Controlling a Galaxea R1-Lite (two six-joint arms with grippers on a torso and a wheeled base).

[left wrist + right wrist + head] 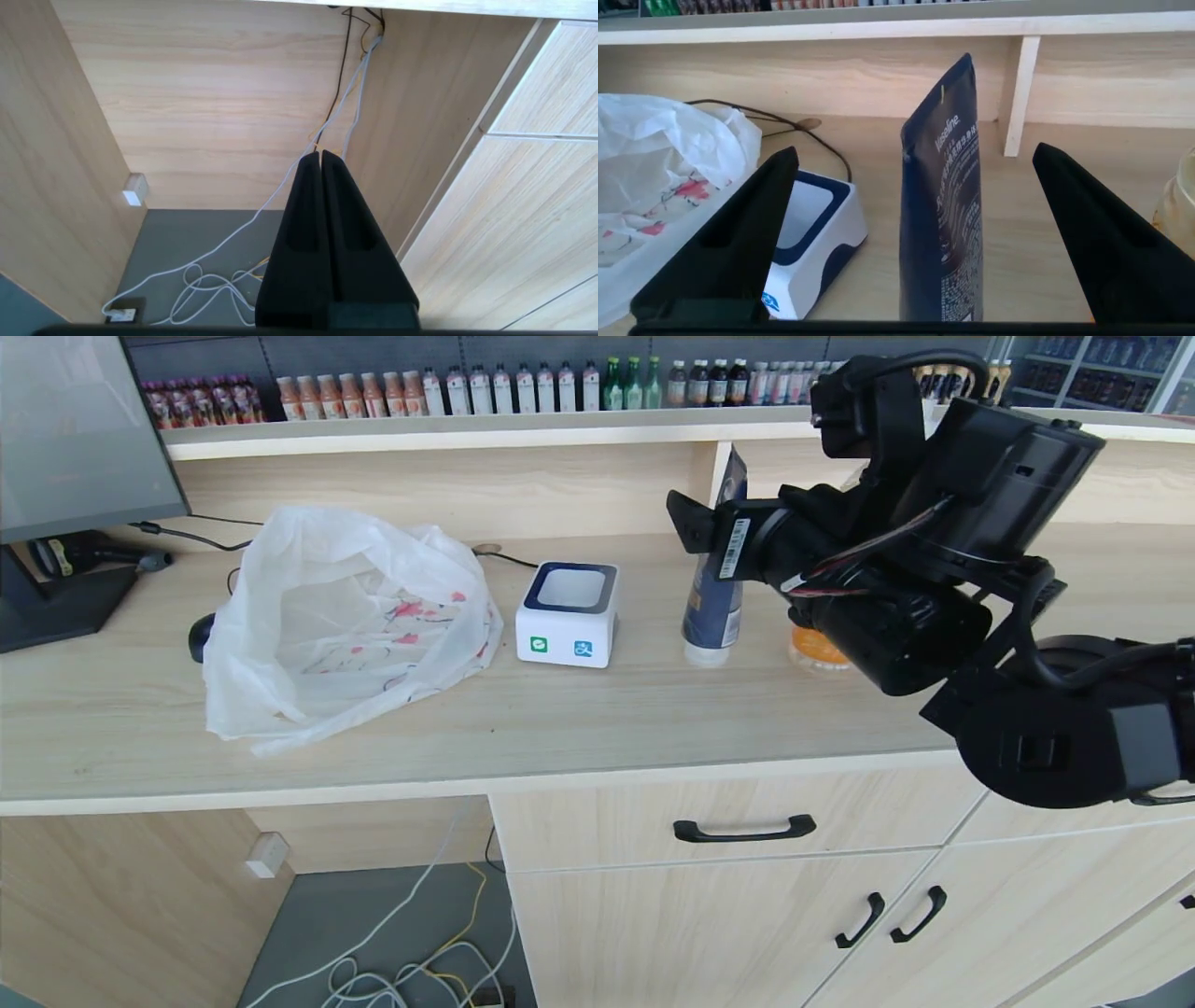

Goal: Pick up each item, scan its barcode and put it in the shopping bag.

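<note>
Right gripper (915,154) spread wide at the upright lotion tube (943,215), near the scanner (568,613); left gripper (321,163) closed.

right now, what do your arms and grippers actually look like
The right arm: matte black, boxy housings, a rounded joint, red and white wires, a black cable loop, a white barcode sticker near the wrist. The right gripper and left gripper: black wedge-shaped jaws tapering to tips.

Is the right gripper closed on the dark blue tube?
No, the right gripper is wide open; the dark blue tube stands untouched between its jaws.
</note>
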